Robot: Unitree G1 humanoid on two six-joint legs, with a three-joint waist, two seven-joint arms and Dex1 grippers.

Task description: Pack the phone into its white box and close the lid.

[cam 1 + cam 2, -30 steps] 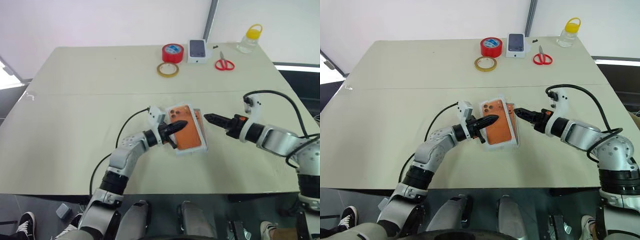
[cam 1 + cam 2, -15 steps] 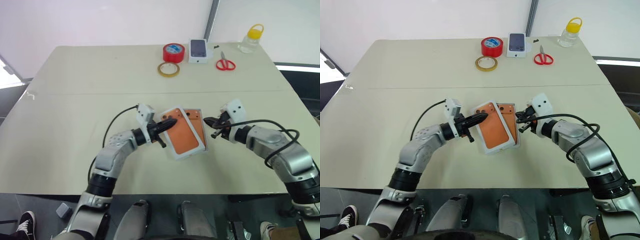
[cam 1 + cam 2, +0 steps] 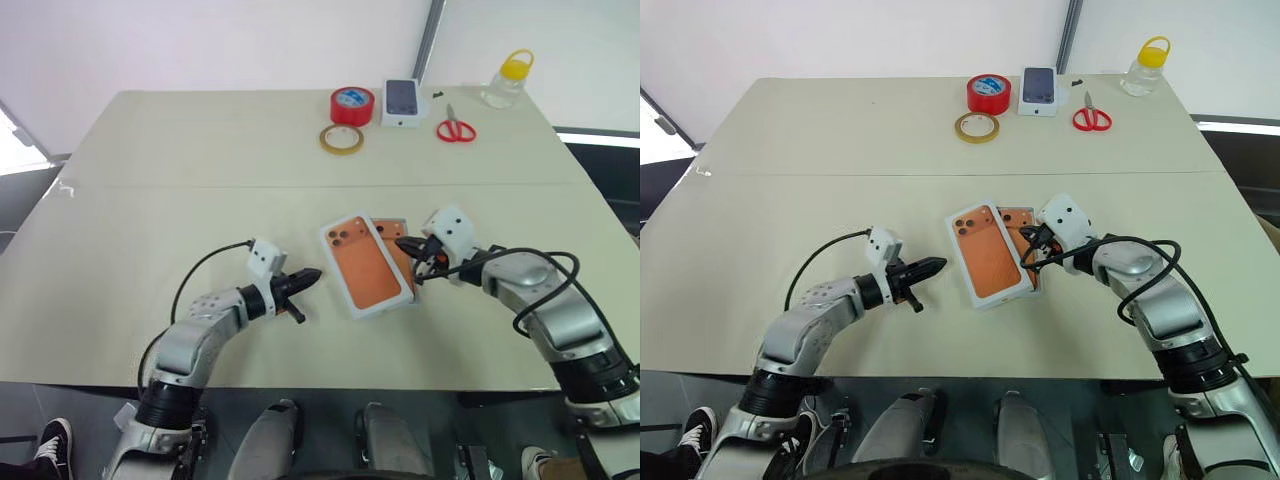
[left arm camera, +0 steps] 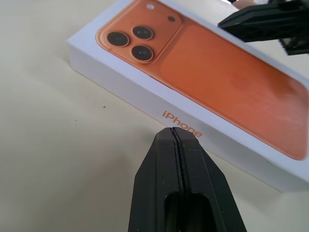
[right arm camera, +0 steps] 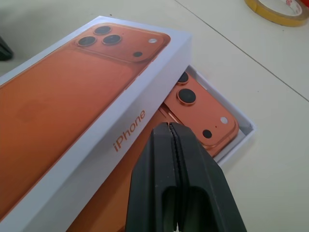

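Observation:
The orange phone (image 5: 203, 110) lies back up in the white box (image 5: 245, 129), its lenses showing. The lid (image 3: 364, 263), white with an orange phone picture on top, rests askew over the box and covers most of the phone. My right gripper (image 3: 404, 243) is shut with nothing in it. Its tips are at the lid's long right side, above the uncovered strip of phone; I cannot tell if they touch. My left gripper (image 3: 313, 272) is shut and empty, a short way left of the lid on the table side.
Along the table's far edge stand a red tape roll (image 3: 352, 104), a beige tape ring (image 3: 341, 139), a small white box with a phone picture (image 3: 402, 101), red scissors (image 3: 456, 128) and a yellow-capped bottle (image 3: 507, 78). The table's near edge runs just below both arms.
My left gripper has pulled back to the left, away from the lid, which now lies askew over the box. My right gripper has rolled, shut and come up to the lid's right side.

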